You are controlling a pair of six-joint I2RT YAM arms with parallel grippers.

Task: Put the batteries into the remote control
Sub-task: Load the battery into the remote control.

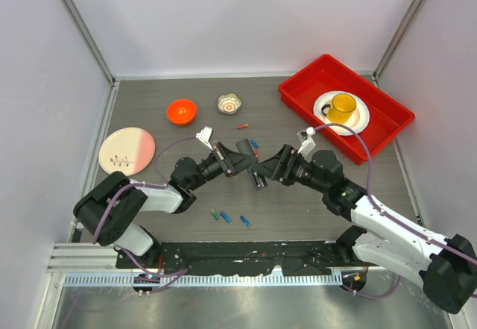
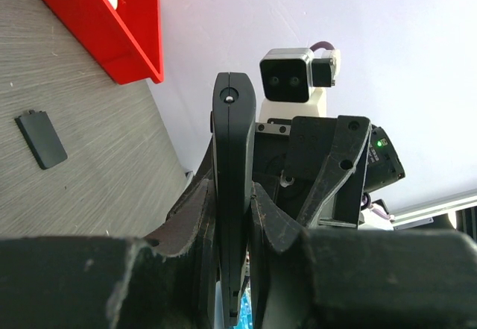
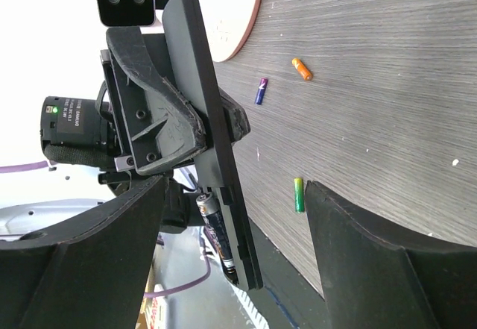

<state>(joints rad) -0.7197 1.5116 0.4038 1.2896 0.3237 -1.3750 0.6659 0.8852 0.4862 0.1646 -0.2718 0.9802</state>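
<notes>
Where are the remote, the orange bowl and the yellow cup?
remote (image 2: 229, 165): left wrist view, on its thin black edge, seen end-on.
orange bowl (image 1: 176, 110): top external view, on its inner wall.
yellow cup (image 1: 343, 108): top external view, on its side wall, inside the red tray.

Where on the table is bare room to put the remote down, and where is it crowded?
Bare: the strip between the small patterned bowl and the red tray; also the near table between the loose batteries and the right arm. Crowded: the centre, where the left gripper and the right gripper meet at the remote.
</notes>
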